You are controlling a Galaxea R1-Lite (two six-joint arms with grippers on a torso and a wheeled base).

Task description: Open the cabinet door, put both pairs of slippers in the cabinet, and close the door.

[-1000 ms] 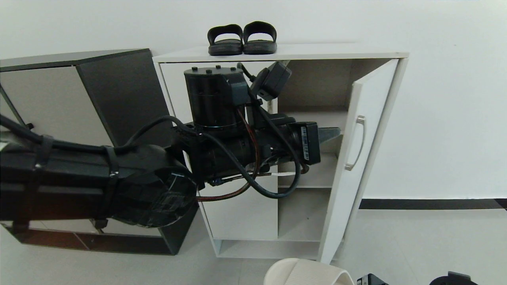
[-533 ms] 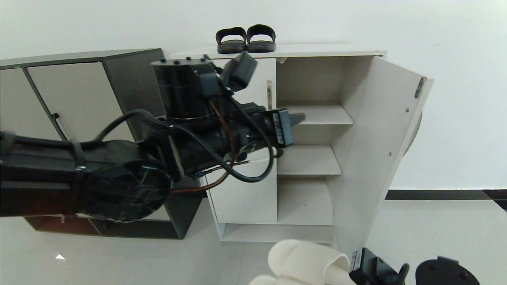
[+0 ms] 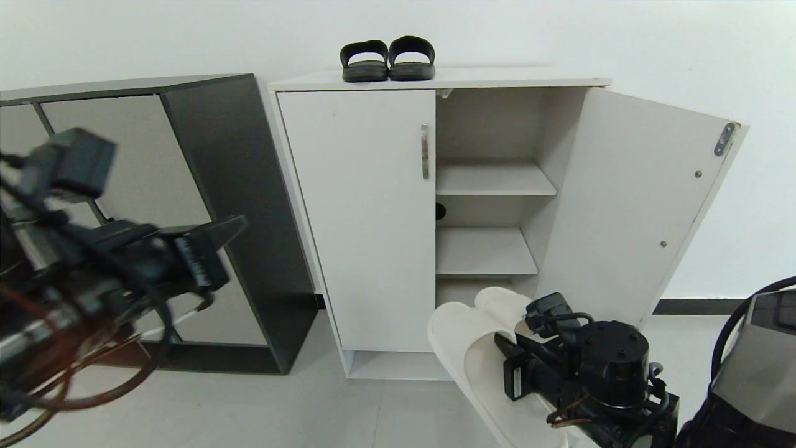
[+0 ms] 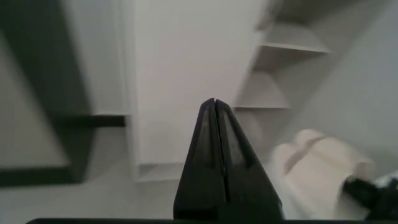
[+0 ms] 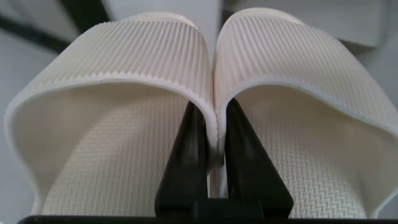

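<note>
Slippers in two pairs. Black pair (image 3: 388, 59) side by side on top of the white cabinet (image 3: 510, 78), upper centre of the head view. Cream pair (image 3: 463, 330) held off the floor at lower centre, in front of the open compartment, inner edges pinched together in the right gripper (image 5: 215, 124). Two cabinet doors: left door (image 3: 360, 218) shut, right door (image 3: 628, 205) swung wide, two shelves (image 3: 491, 180) showing inside. Left gripper (image 4: 215, 109) at centre left, closed, fingers pressed together.

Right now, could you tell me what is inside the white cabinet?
Past the open right door: white shelves and a small dark spot. The closed left door hides the other half; the white slippers partly cover the lowest compartment.
</note>
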